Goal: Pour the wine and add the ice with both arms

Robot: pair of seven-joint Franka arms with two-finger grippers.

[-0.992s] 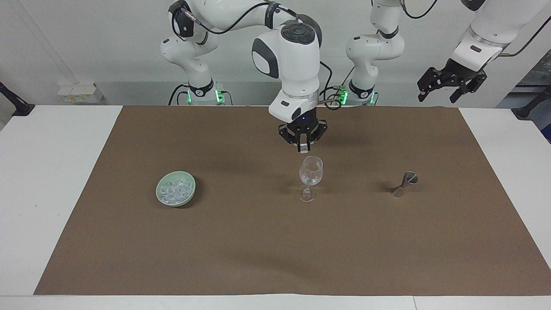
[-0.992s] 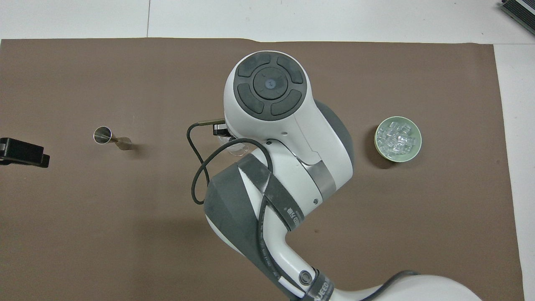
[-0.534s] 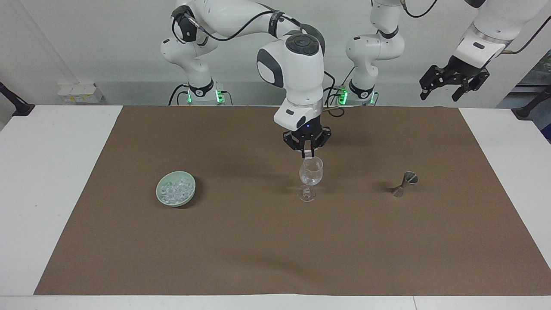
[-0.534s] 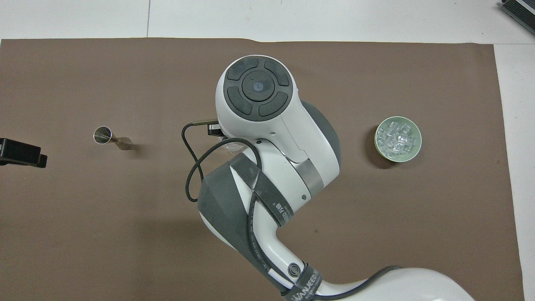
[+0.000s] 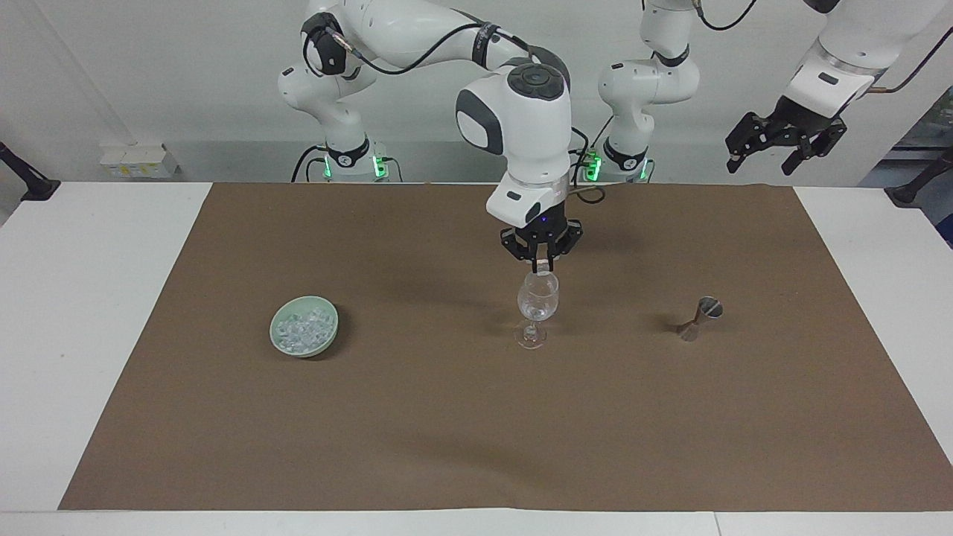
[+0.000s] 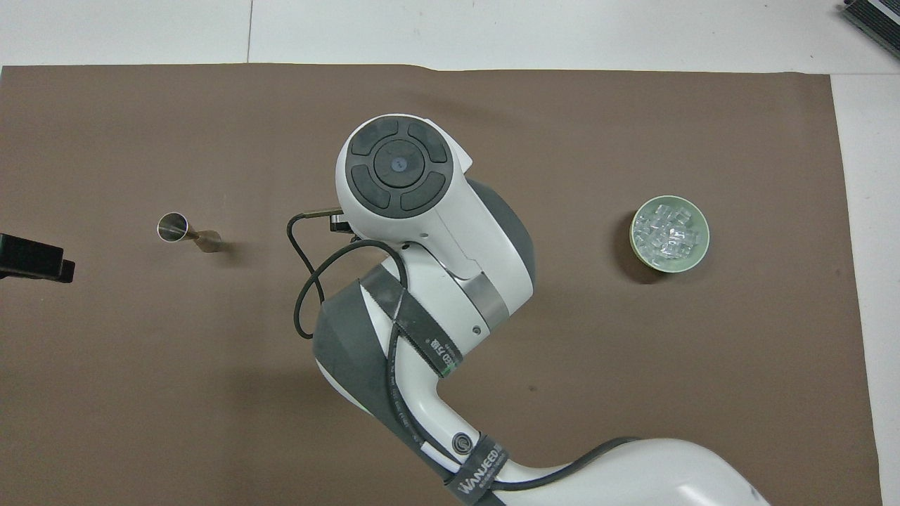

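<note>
While the left gripper (image 5: 783, 147) is waiting open, the right gripper (image 5: 541, 261), shut, is hanging over the glass (image 5: 537, 296).
Ice (image 5: 302, 328) is sitting in its bowl (image 5: 327, 336).

Hidden and cut-off parts of the table scene

In the overhead view the right arm (image 6: 422, 281) covers the wine glass (image 5: 537, 305) and its own gripper completely, and its lower part is cut by the bottom edge. The left gripper (image 6: 31, 257) shows there only as a black piece at the picture's edge. In the facing view the upper links of the left arm (image 5: 841, 45) are cut by the top edge. What the right gripper (image 5: 542, 266) pinches over the glass is too small to tell. The single cubes of the ice (image 5: 301, 330) in the green bowl (image 5: 279, 344) are distinguishable in the overhead view.
</note>
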